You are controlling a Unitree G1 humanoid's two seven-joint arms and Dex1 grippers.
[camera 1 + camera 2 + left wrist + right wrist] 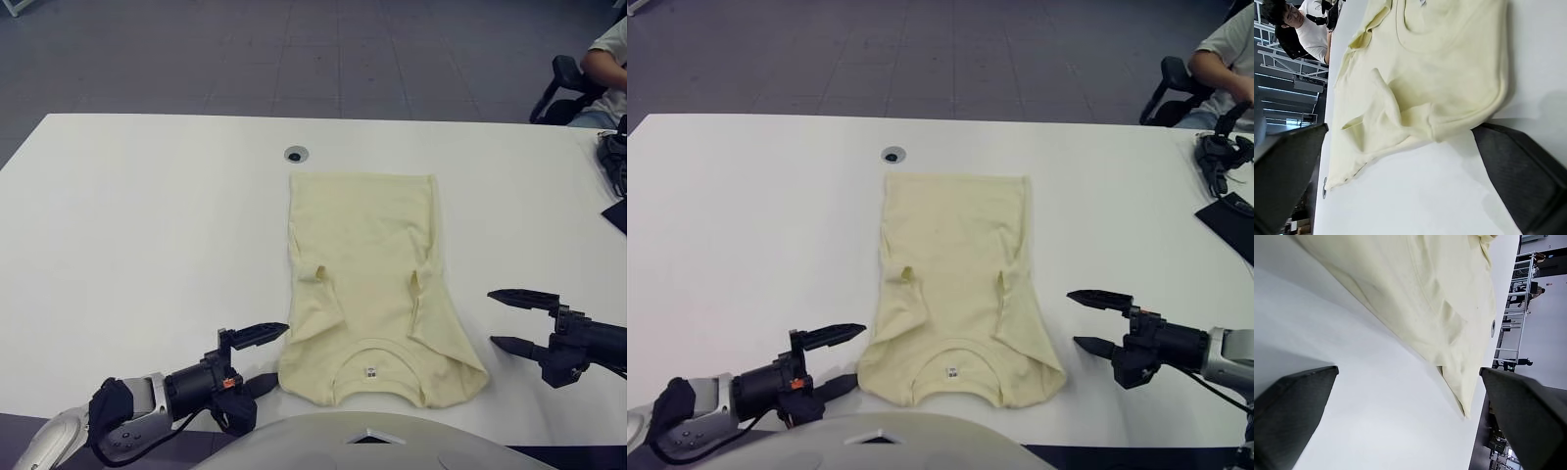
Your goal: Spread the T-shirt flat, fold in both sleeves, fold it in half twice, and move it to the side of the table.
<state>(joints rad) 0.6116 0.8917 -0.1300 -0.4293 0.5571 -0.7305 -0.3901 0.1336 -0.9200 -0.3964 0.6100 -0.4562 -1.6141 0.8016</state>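
A pale yellow T-shirt [370,284] lies flat on the white table [147,235], collar toward me, with both sleeves folded in over the body. My left gripper [261,359] is open just off the shirt's near left corner, its lower finger close to the shoulder. My right gripper [511,319] is open a short way to the right of the shirt's near right corner, not touching it. In the left wrist view the T-shirt [1420,73] lies between two dark fingers [1520,171]. The right wrist view shows the T-shirt's [1425,284] edge beyond the fingers [1293,396].
A small round grommet [296,154] sits in the table just beyond the shirt's far left corner. Dark gear [1225,157] and a black flat object [1229,220] lie at the table's far right edge. The table's left half is bare.
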